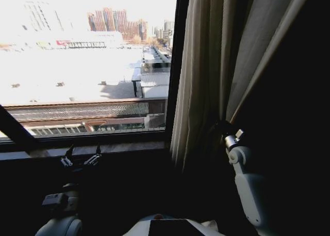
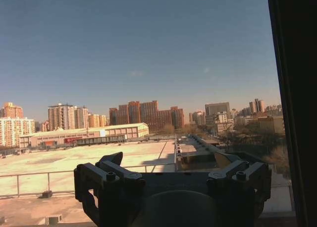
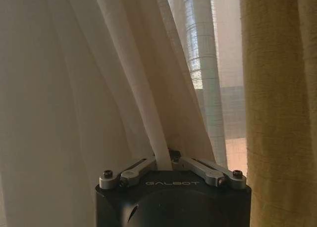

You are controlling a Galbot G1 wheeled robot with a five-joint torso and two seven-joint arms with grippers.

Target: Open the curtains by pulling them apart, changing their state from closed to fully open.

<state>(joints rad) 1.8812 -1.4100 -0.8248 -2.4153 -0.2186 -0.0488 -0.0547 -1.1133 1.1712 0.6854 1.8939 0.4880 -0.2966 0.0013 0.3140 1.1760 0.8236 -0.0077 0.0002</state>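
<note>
Sheer curtains [image 1: 206, 76] bunched right, pinched in the right gripper [image 3: 171, 160]; left gripper [image 1: 81, 158] idle by the window [image 1: 87, 66], fingers spread. Judged: final sideways pull needed.

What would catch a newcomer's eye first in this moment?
The bright city view through the bare window on the left, against the dark room. Next, the curtains bunched to the right of the dark frame, with the right gripper shut on a pinched fold of them. The left gripper hovers open by the sill, holding nothing.
</note>
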